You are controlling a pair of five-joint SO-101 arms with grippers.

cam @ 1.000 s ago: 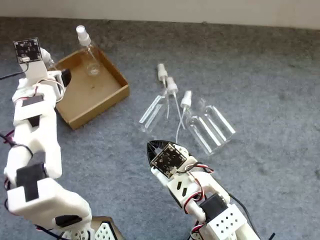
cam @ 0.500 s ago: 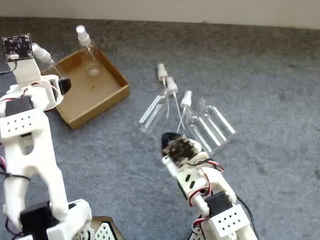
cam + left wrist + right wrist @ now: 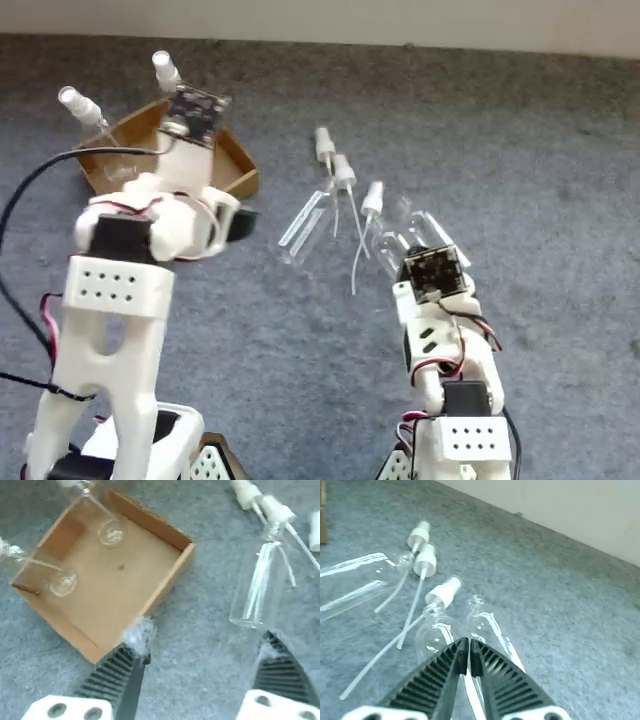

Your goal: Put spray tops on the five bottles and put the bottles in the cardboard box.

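Cardboard box [image 3: 243, 181] sits upper left in the high view, with two capped bottles [image 3: 107, 527] inside. Our left gripper [image 3: 202, 645] gapes wide beside it. Our right gripper [image 3: 469, 647] is pinched closed over the bare bottles [image 3: 425, 250] mid-frame. Closed like that, we think it could bump them and send them rolling.

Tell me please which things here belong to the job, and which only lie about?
Job: cardboard box; two capped bottles inside it; three open bottles; three loose spray tops.
Not of the job: grey carpet; pale wall.
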